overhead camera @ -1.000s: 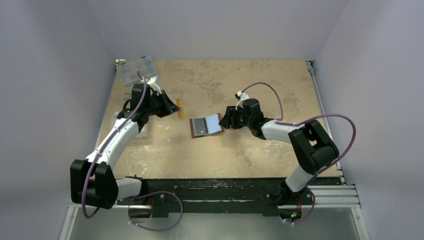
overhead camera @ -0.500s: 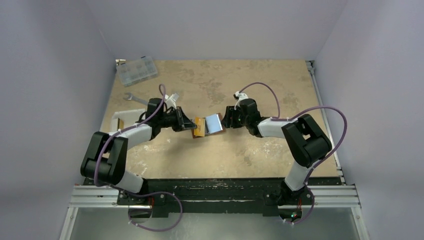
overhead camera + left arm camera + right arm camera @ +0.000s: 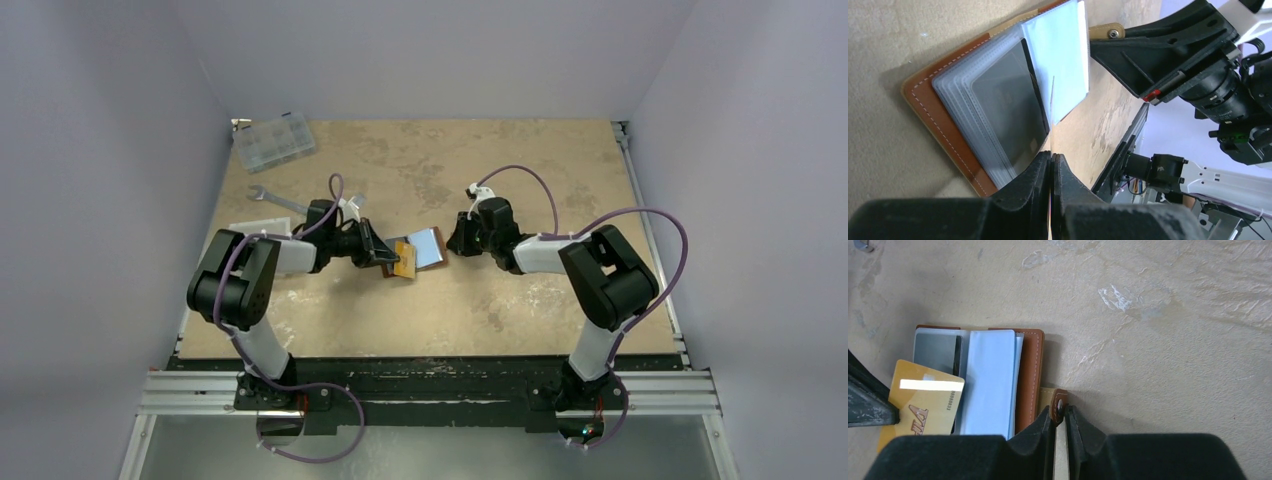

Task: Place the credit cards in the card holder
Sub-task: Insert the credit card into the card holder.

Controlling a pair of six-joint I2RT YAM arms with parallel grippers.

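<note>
**Both end effectors clamped at the open card holder**

From the top external view, the card holder point(image 3: 412, 243) lies open near the middle of the surface point(image 3: 500, 310), between the two arms. The left end effector point(image 3: 388, 258) reaches in from the left and is clamped on the orange-yellow card point(image 3: 403, 263), which rests tilted over the holder's left half. The right end effector point(image 3: 452, 243) meets the holder's right edge. A light blue card point(image 3: 430, 246) lies on the holder's right half. A wrench point(image 3: 275, 198), a clear compartmented box point(image 3: 272, 140) and a white tray point(image 3: 252, 228) sit well apart on the left side.

From the left wrist view, the left end effector point(image 3: 1051, 162) has its fingers pressed together on the orange-yellow card point(image 3: 1052, 107), seen edge-on as a thin line pointing at the holder's clear sleeves point(image 3: 998, 100). The brown cover point(image 3: 923, 102) lies flat, with the light blue card point(image 3: 1063, 55) on its far half.

From the right wrist view, the right end effector point(image 3: 1060, 415) is closed to a narrow gap on the holder's snap tab point(image 3: 1061, 401), which sticks out from the brown edge point(image 3: 1030, 375). The orange-yellow card point(image 3: 923, 402) overlaps the left sleeves, one corner beside the light blue card point(image 3: 990, 382).
</note>
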